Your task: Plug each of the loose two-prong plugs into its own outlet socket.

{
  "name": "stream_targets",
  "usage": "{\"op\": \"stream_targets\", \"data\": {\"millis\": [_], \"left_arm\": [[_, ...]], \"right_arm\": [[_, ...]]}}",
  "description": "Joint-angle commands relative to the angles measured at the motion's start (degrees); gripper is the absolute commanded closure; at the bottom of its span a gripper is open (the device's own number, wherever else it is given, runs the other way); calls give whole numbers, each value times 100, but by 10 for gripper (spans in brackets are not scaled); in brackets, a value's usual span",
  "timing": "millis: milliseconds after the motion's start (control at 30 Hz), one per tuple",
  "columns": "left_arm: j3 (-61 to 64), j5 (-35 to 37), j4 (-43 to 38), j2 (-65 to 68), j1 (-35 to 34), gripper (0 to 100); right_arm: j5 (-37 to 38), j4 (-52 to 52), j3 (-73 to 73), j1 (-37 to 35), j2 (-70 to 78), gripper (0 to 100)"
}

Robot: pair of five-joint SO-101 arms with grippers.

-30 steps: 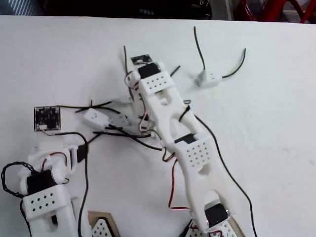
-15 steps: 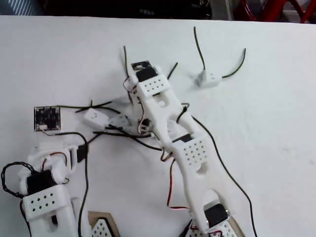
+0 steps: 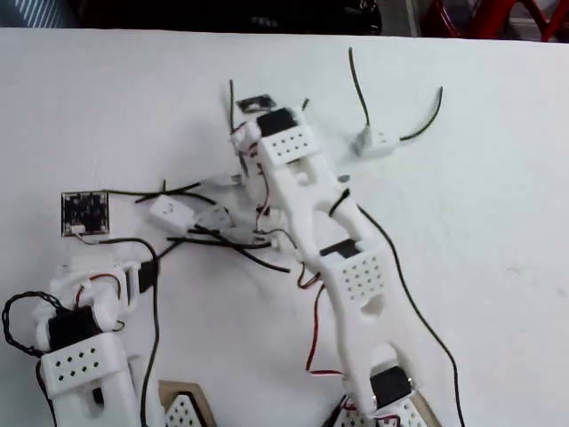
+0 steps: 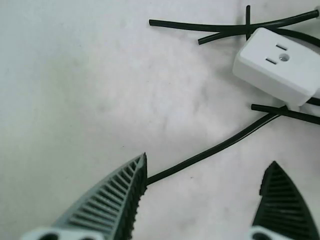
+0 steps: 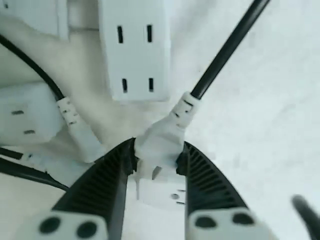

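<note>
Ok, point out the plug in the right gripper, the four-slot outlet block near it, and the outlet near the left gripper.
plug (image 5: 159,142): right wrist view, its white body.
four-slot outlet block (image 5: 134,55): right wrist view, face between slots.
outlet (image 4: 272,70): left wrist view, top face.

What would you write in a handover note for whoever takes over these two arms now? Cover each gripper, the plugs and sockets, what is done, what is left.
Right gripper: shut on a white plug, held right over a white block, likely its socket; seating cannot be confirmed.
Left gripper: open, holding nothing, above the table and a black cord.
An empty socket lies near the left gripper; a four-slot socket lies close by the held plug.
Done: one plug gripped. Left: seat it, then plug in any others.
</note>
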Motion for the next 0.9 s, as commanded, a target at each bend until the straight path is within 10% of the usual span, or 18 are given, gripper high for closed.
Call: {"op": "stream_targets", "data": {"millis": [0,467,867], "left_arm": [[-18,35,-123,-92,-40,649],[-18,35,-123,-92,-40,649],[-18,35,-123,-92,-31,649]], "right_arm": [[730,48,-105,453,-743,981],[3675,-48,2180,1516,-1965,977],[3429,31,2549,1684,-2325,841]]}}
